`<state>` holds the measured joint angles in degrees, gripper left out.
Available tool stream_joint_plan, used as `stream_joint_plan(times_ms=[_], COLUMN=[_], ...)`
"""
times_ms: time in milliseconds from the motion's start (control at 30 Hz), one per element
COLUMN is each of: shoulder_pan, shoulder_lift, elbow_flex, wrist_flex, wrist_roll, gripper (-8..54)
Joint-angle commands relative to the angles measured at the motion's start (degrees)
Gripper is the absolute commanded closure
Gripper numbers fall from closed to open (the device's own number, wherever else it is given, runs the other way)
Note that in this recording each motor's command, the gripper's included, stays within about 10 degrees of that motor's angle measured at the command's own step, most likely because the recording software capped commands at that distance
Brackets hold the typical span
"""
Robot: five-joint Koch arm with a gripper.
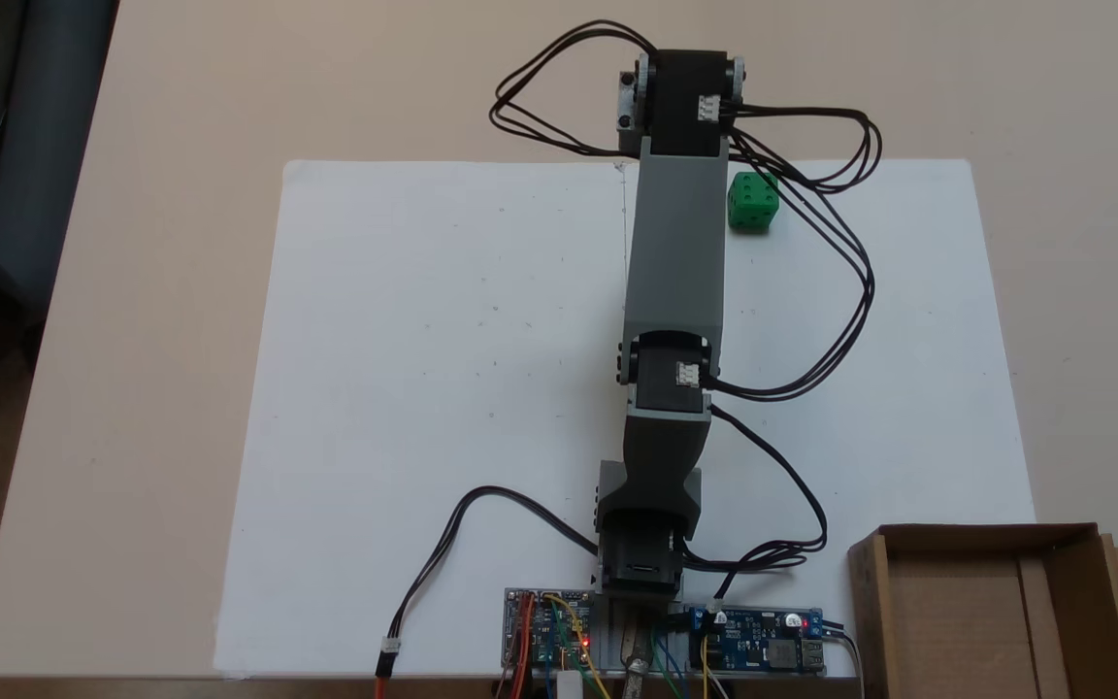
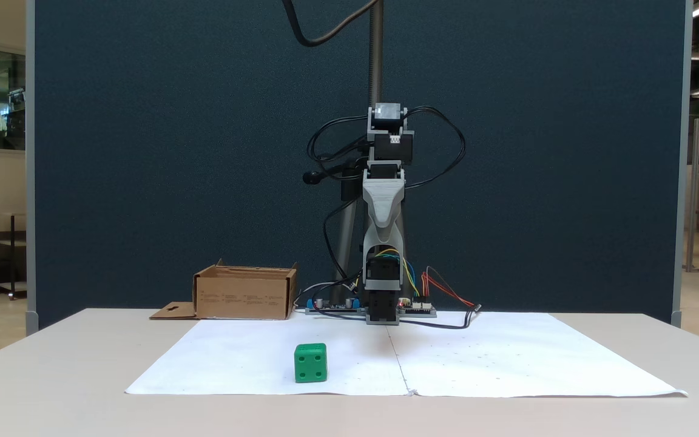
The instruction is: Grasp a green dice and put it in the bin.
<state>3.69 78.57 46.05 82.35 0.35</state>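
Green dice (image 2: 310,363) sits closest to the camera in a fixed view, alone on the white paper sheet (image 2: 507,358), near the sheet's front edge. Seen from above in a fixed view, the green dice (image 1: 751,202) is at about 1 o'clock on the white paper sheet (image 1: 443,388), just beside the grey arm (image 1: 674,243) and apart from it. 1 of its faces shows 4 dots.

Lots of bare paper lies around the dice — nothing touches it.

From above, the bin (image 1: 996,607) is at about 5 o'clock, well apart from the dice, its top open and its flap with a slot sticking out to the right. From the front, the bin (image 2: 245,295) stands beside the arm's base with its flap flat on the table.

The gripper (image 2: 383,318) hangs well above the table, far out from the base, and I cannot tell if its pincer is spread or pressed together.

The beige table (image 1: 180,116) holds it all, and a dark blue wall panel (image 2: 173,152) stands behind.
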Motion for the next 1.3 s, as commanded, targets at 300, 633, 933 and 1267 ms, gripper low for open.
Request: stream_joint_plan(times_ms=[300, 633, 933, 1267], shoulder_pan=[5.54, 8.26, 14.06, 18.54], shoulder_lift=[-3.78, -10.46, -13.01, -13.71], elbow_flex=[-11.25, -16.79, -16.88, -16.88], wrist_flex=[10.44, 10.79, 8.53, 0.7], wrist_roll=[-6.86, -12.39, -14.68, -19.6], gripper=[1.6, 1.8, 2.5, 2.5])
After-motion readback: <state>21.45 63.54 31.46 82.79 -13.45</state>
